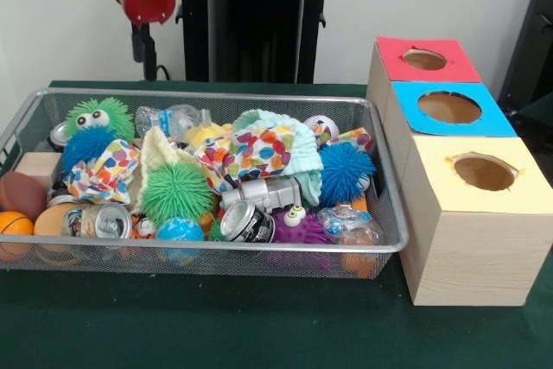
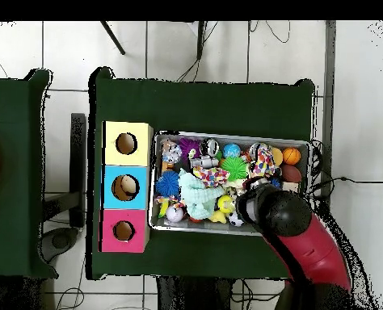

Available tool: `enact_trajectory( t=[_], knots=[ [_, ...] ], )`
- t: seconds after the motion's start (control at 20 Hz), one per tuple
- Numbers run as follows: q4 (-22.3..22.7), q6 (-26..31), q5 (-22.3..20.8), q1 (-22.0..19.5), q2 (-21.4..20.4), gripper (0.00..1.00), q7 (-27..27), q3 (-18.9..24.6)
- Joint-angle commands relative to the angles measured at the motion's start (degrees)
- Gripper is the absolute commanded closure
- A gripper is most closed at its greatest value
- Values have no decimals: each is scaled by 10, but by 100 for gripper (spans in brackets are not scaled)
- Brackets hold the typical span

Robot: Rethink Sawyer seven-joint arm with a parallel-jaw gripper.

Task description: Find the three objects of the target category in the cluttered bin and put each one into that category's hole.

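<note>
Wire-mesh bin [image 1: 380, 244], heaped at nine o'clock with balls, cans [image 1: 248, 222] and cloths so targets lie half buried, sits beside three boxes [image 1: 471, 239] at three o'clock, holes up for dropping, while the arm [image 2: 308, 242] hangs at twelve, its gripper empty, whether open or closed impossible to tell.

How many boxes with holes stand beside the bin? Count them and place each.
3, in a row beside the wire bin: the yellow box nearest the camera, the blue box in the middle, the red box farthest. None look hidden.
</note>
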Motion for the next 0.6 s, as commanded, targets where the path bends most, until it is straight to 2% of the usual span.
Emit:
enact_trajectory(
  t=[0.05,0.15,0.35,0.6],
  knots=[
    [65,-33,22,-3,-4,0,140,10],
    [96,-78,26,-22,-8,0,129,30],
    [143,-123,30,-46,-22,0,118,57],
    [177,-169,27,-79,-25,0,113,99]
  ],
)
